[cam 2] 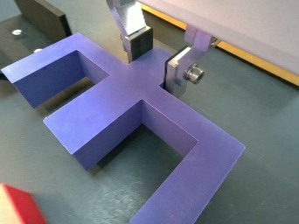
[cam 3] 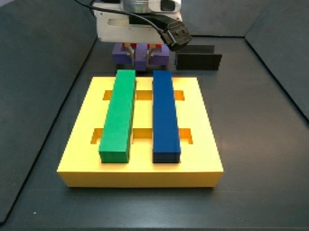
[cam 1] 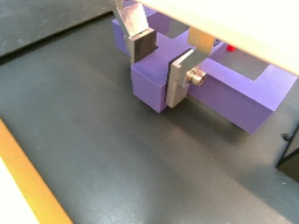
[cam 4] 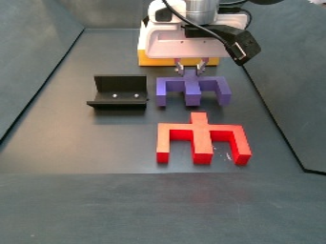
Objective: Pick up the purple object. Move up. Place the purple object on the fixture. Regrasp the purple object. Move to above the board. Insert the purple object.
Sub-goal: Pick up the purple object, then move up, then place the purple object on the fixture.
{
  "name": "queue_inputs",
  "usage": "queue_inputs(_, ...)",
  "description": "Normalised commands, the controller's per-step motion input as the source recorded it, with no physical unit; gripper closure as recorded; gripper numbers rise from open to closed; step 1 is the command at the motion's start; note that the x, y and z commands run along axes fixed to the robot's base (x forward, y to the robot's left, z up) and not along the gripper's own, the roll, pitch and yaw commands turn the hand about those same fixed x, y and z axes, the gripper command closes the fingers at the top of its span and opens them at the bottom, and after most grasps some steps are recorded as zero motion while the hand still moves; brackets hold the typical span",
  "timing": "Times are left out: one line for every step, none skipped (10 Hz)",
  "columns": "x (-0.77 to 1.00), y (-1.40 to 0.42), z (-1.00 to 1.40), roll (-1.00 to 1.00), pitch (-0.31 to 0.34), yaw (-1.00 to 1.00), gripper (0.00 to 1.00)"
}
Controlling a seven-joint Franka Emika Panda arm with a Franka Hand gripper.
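The purple object [cam 4: 192, 92] lies flat on the dark floor between the board and the red piece. It fills both wrist views [cam 1: 233, 101] [cam 2: 105, 105] and shows partly behind the board in a side view [cam 3: 139, 58]. My gripper [cam 4: 193, 67] is lowered onto it. Its two fingers straddle the central ridge in both wrist views [cam 1: 160, 77] [cam 2: 156, 70]; the near finger plate lies flush against the purple side and the far pad sits at the opposite edge. The black fixture [cam 4: 117, 92] stands empty beside the piece, also seen in other views [cam 3: 200, 59] [cam 2: 47, 16].
The yellow board [cam 3: 85, 117] carries a green bar [cam 3: 118, 113] and a blue bar [cam 3: 164, 113]; its edge shows in a wrist view [cam 1: 24, 179]. A red notched piece [cam 4: 200, 138] lies on the floor beside the purple one. Dark walls ring the floor.
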Motion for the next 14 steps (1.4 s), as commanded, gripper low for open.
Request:
queue_inputs(0.0, 0.0, 0.0, 0.0, 0.0, 0.0, 1.0)
queue_inputs(0.0, 0.0, 0.0, 0.0, 0.0, 0.0, 1.0)
queue_inputs(0.0, 0.0, 0.0, 0.0, 0.0, 0.0, 1.0)
queue_inputs(0.0, 0.0, 0.0, 0.0, 0.0, 0.0, 1.0)
queue_inputs(0.0, 0.0, 0.0, 0.0, 0.0, 0.0, 1.0)
queue_inputs(0.0, 0.0, 0.83, 0.0, 0.0, 0.0, 1.0)
queue_inputs(-0.02, -0.01, 0.81, 0.0, 0.011, -0.05, 1.0)
queue_inputs(-0.05, -0.02, 0.53, -0.03, 0.011, -0.05, 1.0)
queue_inputs(-0.02, 0.0, 0.24, -0.06, -0.01, -0.02, 1.0)
queue_inputs(0.03, 0.0, 0.0, 0.0, 0.0, 0.0, 1.0)
queue_inputs(0.63, 0.05, -0.13, -0.11, 0.054, -0.12, 1.0)
queue_inputs(1.0, 0.13, -0.09, -0.31, 0.103, -0.21, 1.0)
queue_inputs(1.0, 0.11, 0.0, -0.43, 0.0, -0.22, 1.0)
queue_inputs(1.0, 0.09, 0.05, -0.59, 0.0, -0.19, 1.0)
